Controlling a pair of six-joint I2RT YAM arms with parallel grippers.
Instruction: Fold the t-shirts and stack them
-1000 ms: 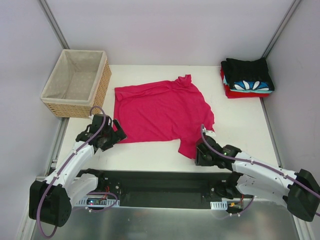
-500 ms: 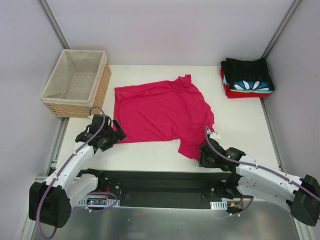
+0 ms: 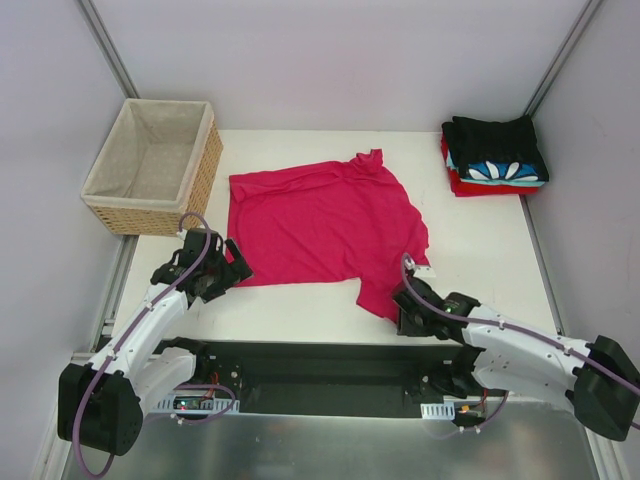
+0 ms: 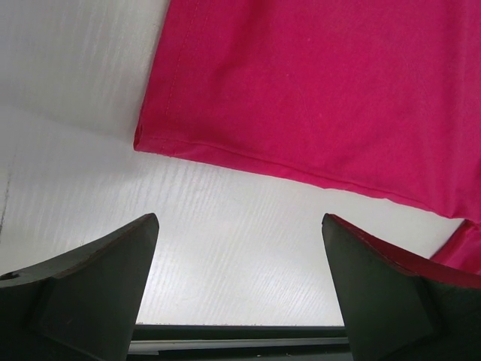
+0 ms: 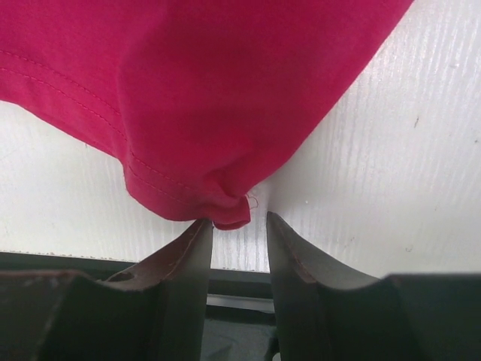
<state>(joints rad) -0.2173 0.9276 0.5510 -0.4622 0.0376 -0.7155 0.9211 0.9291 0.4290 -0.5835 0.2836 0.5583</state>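
Grey walls all round, white table [image 3: 480, 250] in the middle. Crimson-pink short-sleeved cloth tee [image 3: 320, 225] lies spread flat at table centre, collar at the R side, a bit rumpled. Stack of folded black, blue-white patterned and red shirts [image 3: 495, 155] sits in the far R corner, well apart from it. Woven wicker basket with beige lining [image 3: 150, 215] is off the far L edge.

Left gripper [image 3: 232, 270] is low by the tee's near-L hem corner, and in the wrist view the left gripper [image 4: 239, 226] has its dark fingers [image 4: 98, 278] spread wide. Nothing between them, just bare table, w/ the hem edge lying beyond the tips.

Right gripper [image 3: 398, 312] is at the tee's near-R corner. Wrist view: right gripper [image 5: 239, 222] fingers [image 5: 176, 263] nearly together, only a thin gap w/ table showing through. The bunched hem tip sits right at the mouth of that gap, not in it.
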